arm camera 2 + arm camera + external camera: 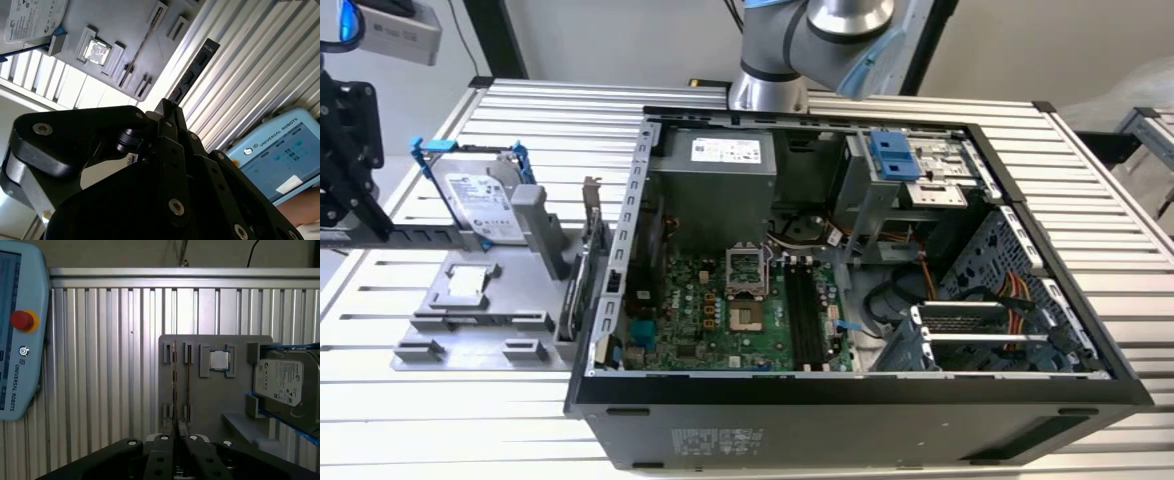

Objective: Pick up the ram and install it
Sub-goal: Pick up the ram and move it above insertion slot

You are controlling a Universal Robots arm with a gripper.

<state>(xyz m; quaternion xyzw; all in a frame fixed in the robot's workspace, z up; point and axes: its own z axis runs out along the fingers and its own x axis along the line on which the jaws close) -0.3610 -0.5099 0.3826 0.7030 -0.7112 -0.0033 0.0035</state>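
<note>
My gripper (pixel 167 107) is shut on the ram (pixel 192 72), a thin dark stick seen edge-on that juts out past the fingertips. In the first wrist view the ram (pixel 173 385) is a narrow line running from my gripper (pixel 176 432) across the grey holder (pixel 235 400) below. In the exterior view my black gripper (pixel 371 225) hangs at the far left, above the table and left of the holder (pixel 467 330), with the ram (pixel 434 238) sticking out sideways from its fingertips. The open computer case (pixel 854 400) stands well to the exterior view's right.
The holder carries a hard drive (pixel 480 200) with blue handles, a square chip (pixel 219 360) and a card on edge (pixel 594 240). Inside the case the green motherboard (pixel 707 320) has long dark slots (pixel 807 320). A light-blue pendant (pixel 20 340) is held by a person at the edge of the ribbed table (pixel 440 420).
</note>
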